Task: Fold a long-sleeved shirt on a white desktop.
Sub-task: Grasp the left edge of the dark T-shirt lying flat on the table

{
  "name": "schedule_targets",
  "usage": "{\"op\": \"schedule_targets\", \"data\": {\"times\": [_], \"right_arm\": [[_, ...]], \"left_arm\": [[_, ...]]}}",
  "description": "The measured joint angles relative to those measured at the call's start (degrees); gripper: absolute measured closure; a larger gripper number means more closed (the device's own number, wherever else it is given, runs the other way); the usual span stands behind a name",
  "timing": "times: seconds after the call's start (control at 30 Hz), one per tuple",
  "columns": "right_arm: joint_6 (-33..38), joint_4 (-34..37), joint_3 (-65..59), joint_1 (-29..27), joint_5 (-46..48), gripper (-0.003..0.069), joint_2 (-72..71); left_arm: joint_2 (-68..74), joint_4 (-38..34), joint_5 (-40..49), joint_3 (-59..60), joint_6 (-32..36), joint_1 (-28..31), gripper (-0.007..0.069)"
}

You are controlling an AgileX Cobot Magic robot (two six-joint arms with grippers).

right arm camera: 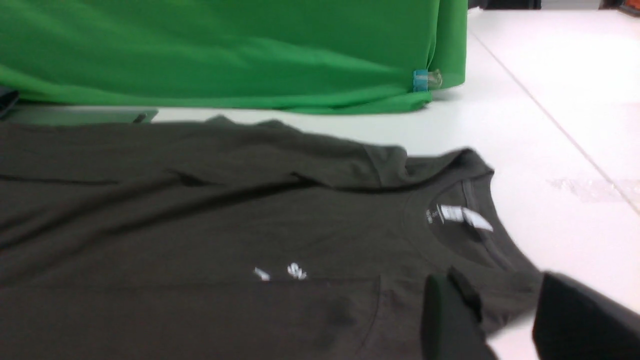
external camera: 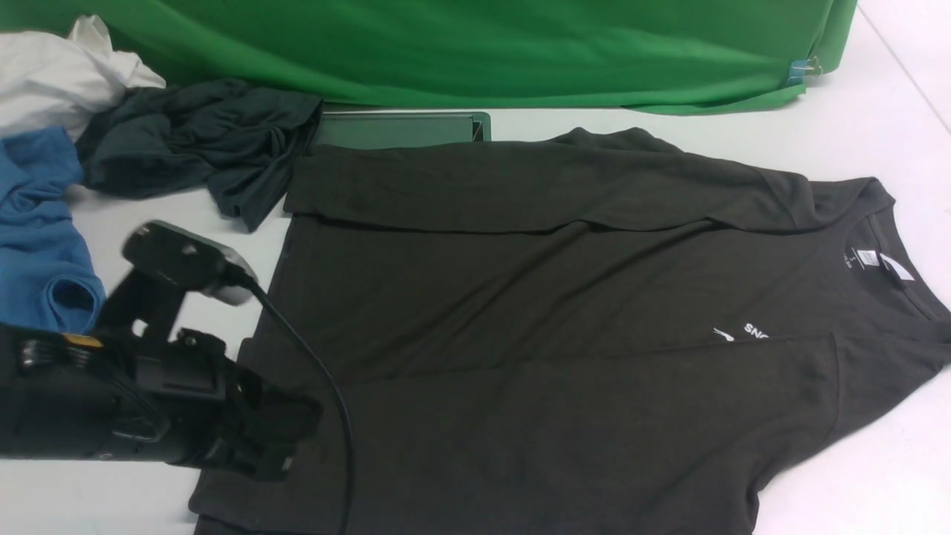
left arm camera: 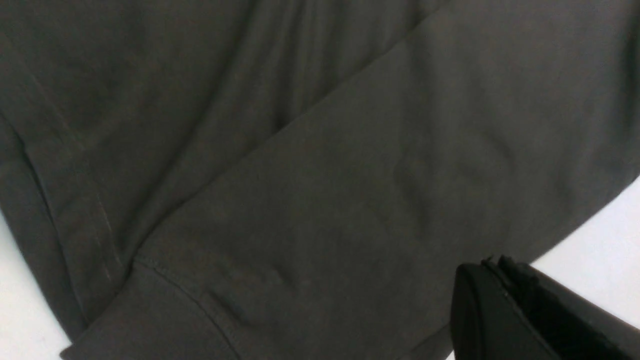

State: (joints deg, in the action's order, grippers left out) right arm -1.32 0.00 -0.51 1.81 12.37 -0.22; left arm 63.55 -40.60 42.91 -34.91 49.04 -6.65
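Note:
The long-sleeved shirt (external camera: 520, 297) lies spread flat on the white desktop (external camera: 854, 134), neck to the right. Both sleeves are folded across the body. Its white neck label (external camera: 884, 264) and chest logo (external camera: 747, 332) face up. My left gripper (external camera: 278, 438) hovers at the shirt's hem corner. In the left wrist view it (left arm camera: 492, 265) is shut with nothing in it, above a sleeve cuff (left arm camera: 165, 300). The right gripper (right arm camera: 505, 320) shows only in the right wrist view. It is open, just short of the shirt's near shoulder, below the label (right arm camera: 462, 216).
A charcoal-grey garment (external camera: 200, 141), a blue garment (external camera: 37, 230) and a white cloth (external camera: 59, 74) are piled at the back left. The dark-framed hatch (external camera: 401, 128) lies beside the shirt's far edge. A green backdrop (external camera: 483, 44) closes off the back.

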Motion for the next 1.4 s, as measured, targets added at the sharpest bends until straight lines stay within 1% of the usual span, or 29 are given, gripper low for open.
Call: {"op": "schedule_targets", "data": {"times": [0.03,0.07,0.13,0.17,0.2,0.27,0.33,0.4,0.43,0.5,0.53,0.6,0.63,0.67,0.7,0.73,0.77,0.83,0.87,0.93,0.97,1.03,1.07,1.1,1.2,1.23,1.33,1.37,1.4], "right_arm": [[-2.4,1.4,0.0,0.0,-3.6,0.0418,0.0],[-2.9,1.4,0.0,0.0,-4.1,0.0418,0.0],[-10.3,3.7,0.0,0.0,-11.9,0.0418,0.0],[-10.8,3.8,0.0,0.0,-13.2,0.0418,0.0],[-14.0,4.3,0.0,0.0,-17.3,0.0418,0.0],[-19.8,4.5,0.0,0.0,-21.9,0.0419,0.0],[-24.8,4.6,0.4,0.7,-21.2,0.0436,0.1],[-25.8,4.6,3.0,2.3,-14.5,0.0479,1.6],[-24.8,4.6,5.8,4.0,-9.7,0.0505,3.4],[-19.8,4.6,12.5,8.2,-1.6,0.0538,7.9],[-15.6,4.6,17.7,11.6,4.7,0.0545,11.6],[-10.8,4.6,25.0,16.4,13.3,0.0548,16.9],[-7.7,4.6,28.6,18.7,17.6,0.0548,19.6],[-4.5,4.6,33.5,22.1,24.8,0.0548,23.5],[-3.6,4.6,35.1,23.2,25.8,0.0548,24.8],[-1.2,4.6,39.8,26.8,31.8,0.0547,28.7],[-1.0,4.6,40.3,27.3,33.2,0.0546,29.2],[1.3,4.5,46.1,33.6,39.4,0.0543,34.6],[1.3,4.5,46.4,34.0,39.9,0.0543,34.8],[3.3,4.5,48.0,38.5,41.3,0.0532,37.1],[3.4,4.5,48.1,38.8,41.2,0.0531,37.2],[4.4,4.5,48.3,41.6,41.6,0.0519,38.0],[4.7,4.5,48.3,42.1,41.8,0.0513,38.0],[5.2,4.5,48.3,42.6,41.9,0.0507,38.0],[6.2,4.4,48.4,42.8,42.1,0.0489,38.0],[6.2,4.4,48.5,42.8,42.1,0.0488,38.0],[7.4,4.4,48.5,42.8,42.1,0.0473,38.1],[7.5,4.4,48.5,42.8,42.1,0.0472,38.1],[7.8,4.3,48.5,42.8,42.1,0.0468,38.1]], "left_arm": [[1.0,1.6,2.0,-0.8,-0.1,-0.1,0.0606],[1.1,2.1,2.3,-1.1,-0.1,-0.1,0.0606],[1.5,4.8,4.8,-2.5,-2.2,-0.1,0.0606],[1.5,4.9,4.9,-2.5,-2.5,-0.1,0.0606],[1.5,6.0,5.2,-2.8,-3.7,-0.1,0.0606],[1.5,6.5,5.5,-3.0,-4.7,-0.2,0.0606],[1.5,6.0,5.8,-3.0,-5.0,-1.3,0.0606],[1.6,5.3,6.1,-3.0,-5.0,-4.3,0.0606],[1.6,5.3,6.1,-3.0,-5.0,-6.3,0.0606],[1.7,6.3,6.1,-3.3,-5.2,-9.6,0.0606],[1.7,7.8,6.2,-3.6,-6.1,-11.6,0.0606],[1.7,10.5,6.3,-4.3,-8.1,-13.1,0.0606],[1.7,12.2,6.3,-4.9,-9.4,-13.4,0.0606],[1.7,15.7,6.3,-5.6,-11.9,-13.3,0.0606],[1.7,16.2,6.3,-5.7,-12.3,-13.3,0.0606],[1.7,19.2,6.3,-6.5,-15.1,-12.7,0.0606],[1.7,20.5,6.3,-6.7,-15.9,-12.3,0.0606],[1.9,24.0,5.8,-7.5,-19.6,-9.3,0.0606],[1.9,24.1,5.7,-7.6,-19.7,-8.7,0.0605],[2.9,24.5,4.9,-7.6,-20.8,-4.1,0.0597],[3.2,24.5,4.9,-7.6,-20.8,-3.8,0.0594],[5.8,24.6,4.7,-7.6,-20.8,0.3,0.0561],[6.5,24.7,4.7,-7.6,-20.8,1.2,0.0550],[8.1,25.1,4.5,-7.6,-20.8,2.3,0.0519],[11.3,27.2,3.2,-7.6,-20.6,3.4,0.0443],[11.6,27.6,2.9,-7.6,-20.6,3.4,0.0438],[16.4,31.0,-0.1,-7.6,-20.6,3.5,0.0340],[16.6,31.0,-0.3,-7.6,-20.6,3.5,0.0335],[18.6,31.6,-2.0,-7.6,-20.6,3.5,0.0308]]}}
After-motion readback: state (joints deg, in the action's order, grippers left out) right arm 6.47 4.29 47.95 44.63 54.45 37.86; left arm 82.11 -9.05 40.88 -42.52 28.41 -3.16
